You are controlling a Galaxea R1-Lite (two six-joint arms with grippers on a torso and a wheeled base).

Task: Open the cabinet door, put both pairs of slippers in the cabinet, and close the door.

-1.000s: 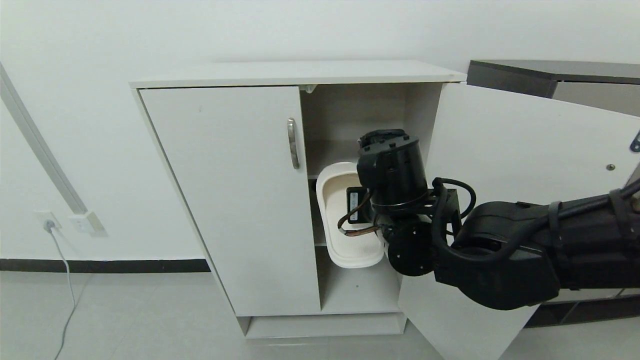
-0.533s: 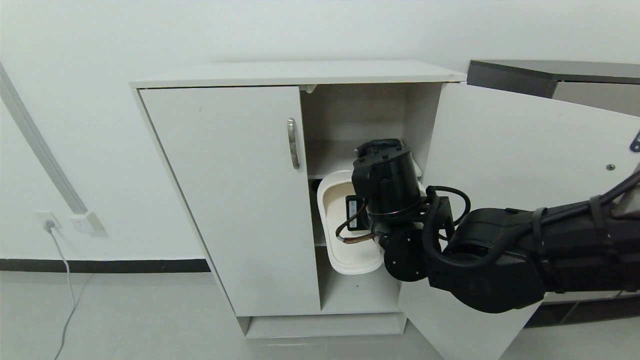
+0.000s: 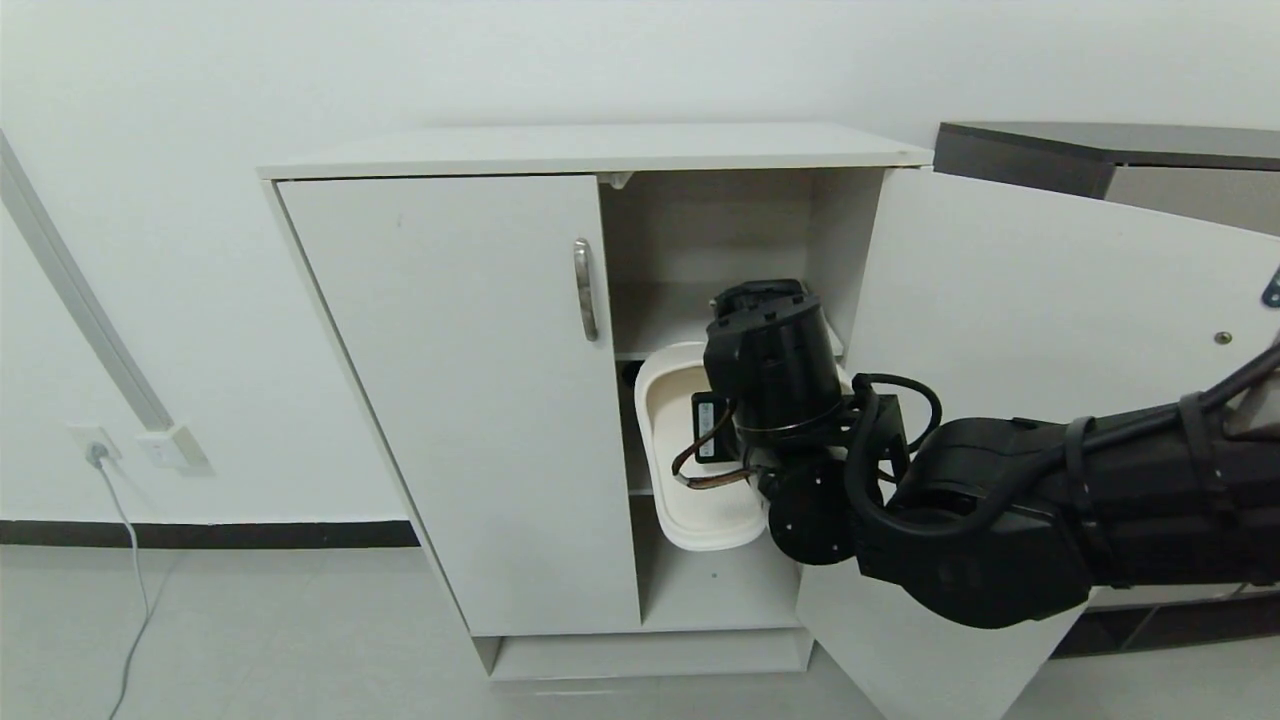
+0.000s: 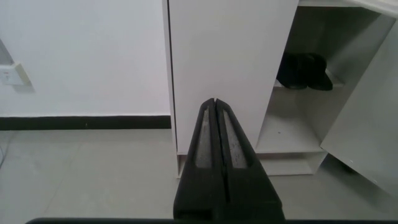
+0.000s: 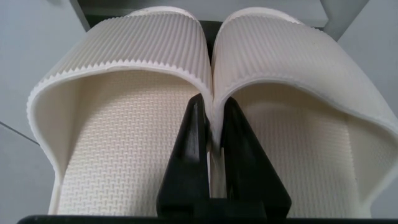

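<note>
Head view, white slippers (image 3: 665,440) half covered

1. One white cabinet (image 3: 590,148) out front, and there's two doors on it: the left door (image 3: 460,400) and the right door (image 3: 1010,320).
2. One metal handle (image 3: 585,288) showing.
3. Two white slippers (image 5: 124,143), that's one pair.
4. Dark slippers (image 4: 303,70) on the shelf, and they look like two.
5. Two grippers in play: left gripper (image 4: 214,106) and right gripper (image 5: 213,112).
6. One wall socket (image 3: 92,444), with one cable (image 3: 135,590).
7. One dark cabinet (image 3: 1100,150).
</note>
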